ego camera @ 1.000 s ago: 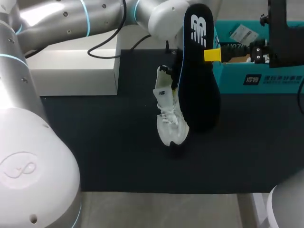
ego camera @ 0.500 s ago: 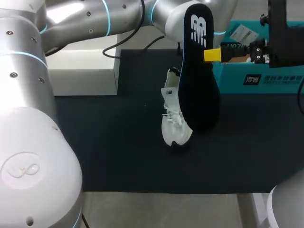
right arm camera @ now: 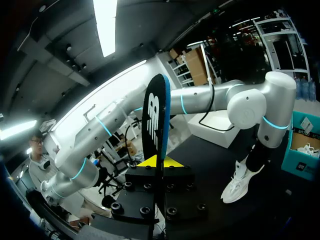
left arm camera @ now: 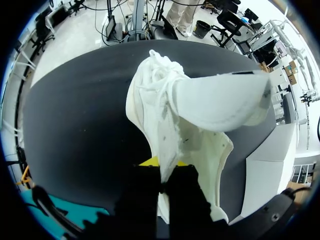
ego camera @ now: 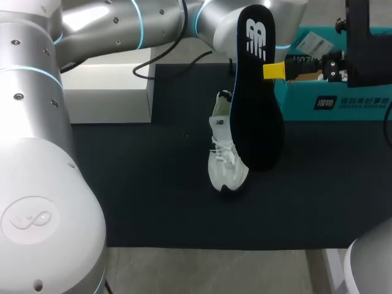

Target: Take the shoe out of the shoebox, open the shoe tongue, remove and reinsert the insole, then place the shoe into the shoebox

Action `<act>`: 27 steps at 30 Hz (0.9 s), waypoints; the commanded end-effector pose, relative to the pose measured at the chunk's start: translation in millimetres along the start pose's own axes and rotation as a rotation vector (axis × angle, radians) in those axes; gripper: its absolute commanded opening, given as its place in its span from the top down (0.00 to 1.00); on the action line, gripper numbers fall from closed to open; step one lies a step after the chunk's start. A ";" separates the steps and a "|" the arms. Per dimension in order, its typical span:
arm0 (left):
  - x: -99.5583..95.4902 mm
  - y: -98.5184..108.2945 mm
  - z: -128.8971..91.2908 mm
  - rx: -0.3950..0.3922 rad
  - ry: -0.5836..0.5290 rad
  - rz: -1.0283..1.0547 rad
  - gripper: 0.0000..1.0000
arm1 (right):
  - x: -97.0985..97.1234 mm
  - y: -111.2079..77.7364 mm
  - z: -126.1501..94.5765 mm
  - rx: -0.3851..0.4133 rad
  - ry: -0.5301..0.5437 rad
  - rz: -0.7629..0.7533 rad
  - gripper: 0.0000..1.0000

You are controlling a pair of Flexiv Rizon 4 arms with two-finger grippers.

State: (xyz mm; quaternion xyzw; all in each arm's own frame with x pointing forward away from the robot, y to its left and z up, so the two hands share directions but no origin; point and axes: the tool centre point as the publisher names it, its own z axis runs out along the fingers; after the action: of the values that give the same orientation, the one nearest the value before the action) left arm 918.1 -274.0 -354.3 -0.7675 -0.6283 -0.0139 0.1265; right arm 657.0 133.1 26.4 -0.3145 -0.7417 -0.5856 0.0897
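Observation:
A white shoe [ego camera: 225, 160] hangs toe-down, its tip on or just above the black mat [ego camera: 141, 196]. My left gripper [left arm camera: 162, 169] is shut on the collar at the heel, and the shoe [left arm camera: 185, 105] stretches away ahead of its fingers. My left arm [ego camera: 153, 24] comes in across the back. Right beside the shoe, a black insole [ego camera: 256, 98] stands upright in the air, my right gripper [ego camera: 275, 70] shut on its edge. In the right wrist view the insole [right arm camera: 156, 117] rises from that gripper [right arm camera: 160, 162], with the shoe [right arm camera: 240, 182] beyond. The teal shoebox [ego camera: 334, 101] stands at the back right.
A white box [ego camera: 104, 92] sits at the back left on the mat's edge. The mat in front of the shoe and to its left is bare. The insole hides the heel of the shoe and my left gripper from above.
My left arm has carried the shoe a little to the right, closer to the insole. The right gripper and the insole have stayed where they were.

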 end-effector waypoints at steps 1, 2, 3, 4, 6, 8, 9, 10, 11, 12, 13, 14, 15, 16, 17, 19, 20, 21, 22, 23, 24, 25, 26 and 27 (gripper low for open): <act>8.7 -9.9 -9.2 -0.029 0.000 -0.007 1.00 | -1.3 1.5 4.3 0.001 -0.001 0.001 1.00; 10.0 -10.7 -9.9 -0.033 0.002 -0.007 1.00 | -1.3 1.5 4.3 0.001 -0.001 0.001 1.00; 10.8 -11.0 -10.4 -0.036 0.003 -0.009 1.00 | -1.3 1.5 4.3 0.001 -0.001 0.001 1.00; 11.1 -11.0 -10.6 -0.039 0.004 -0.013 1.00 | -1.3 1.5 4.3 0.001 -0.001 0.001 1.00; 11.8 -10.7 -10.6 -0.041 0.006 -0.019 1.00 | -1.3 1.5 4.3 0.001 -0.001 0.001 1.00; 12.7 -9.7 -9.9 -0.037 0.009 -0.026 1.00 | -1.3 1.5 4.3 0.001 -0.001 0.001 1.00; 13.2 -7.8 -8.7 -0.032 0.010 -0.029 1.00 | -1.3 1.5 4.3 0.001 -0.001 0.001 1.00; 13.1 -5.8 -7.2 -0.029 0.010 -0.030 1.00 | -1.3 1.5 4.3 0.001 -0.001 0.001 1.00; 12.5 -3.4 -5.4 -0.019 0.010 -0.032 1.00 | -1.3 1.5 4.3 0.001 -0.001 0.001 1.00; 11.4 -0.8 -3.6 -0.016 0.014 -0.036 1.00 | -1.3 1.5 4.3 0.001 -0.001 0.001 1.00; 10.1 1.4 -1.5 -0.009 0.016 -0.038 1.00 | -1.3 1.5 4.3 0.001 -0.001 0.001 1.00; 8.9 3.6 0.3 -0.004 0.017 -0.045 1.00 | -1.3 1.5 4.3 0.001 -0.001 0.001 1.00; 8.7 4.1 0.8 -0.005 0.021 -0.045 1.00 | -1.3 1.5 4.3 0.001 -0.001 0.001 1.00; 8.3 4.5 1.6 -0.003 0.024 -0.040 1.00 | -1.3 1.5 4.3 0.001 -0.001 0.001 1.00; 7.6 5.4 3.6 0.004 0.030 -0.036 1.00 | -1.3 1.5 4.3 0.001 -0.001 0.001 1.00; 6.7 6.3 5.9 0.005 0.039 -0.025 1.00 | -1.3 1.5 4.3 0.001 -0.001 0.001 1.00; 6.3 6.6 7.1 0.009 0.043 -0.024 1.00 | -1.3 1.5 4.3 0.001 -0.001 0.001 1.00; 5.7 7.0 8.5 0.009 0.047 -0.023 1.00 | -1.3 1.5 4.3 0.001 -0.001 0.001 1.00; 5.6 7.0 9.0 0.015 0.048 -0.025 1.00 | -1.3 1.5 4.3 0.001 -0.001 0.001 1.00; 4.9 7.8 10.8 0.022 0.055 -0.030 1.00 | -1.3 1.5 4.3 0.001 -0.001 0.001 1.00; 3.8 8.7 13.0 0.026 0.060 -0.035 1.00 | -1.3 1.5 4.3 0.001 -0.001 0.001 1.00; 2.6 9.3 15.2 0.034 0.063 -0.040 1.00 | -1.3 1.5 4.3 0.001 -0.001 0.001 1.00; 1.5 9.9 17.5 0.031 0.071 -0.047 1.00 | -1.3 1.5 4.3 0.001 -0.001 0.001 1.00; 0.5 9.7 19.8 0.039 0.078 -0.065 0.65 | -1.3 1.5 4.3 0.001 -0.001 0.001 1.00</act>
State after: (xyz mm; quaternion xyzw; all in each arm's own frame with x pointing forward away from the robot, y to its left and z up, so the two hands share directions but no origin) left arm 921.6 -262.7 -367.5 -0.7497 -0.6433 -0.0322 0.1520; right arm 657.0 133.1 26.4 -0.3145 -0.7417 -0.5856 0.0897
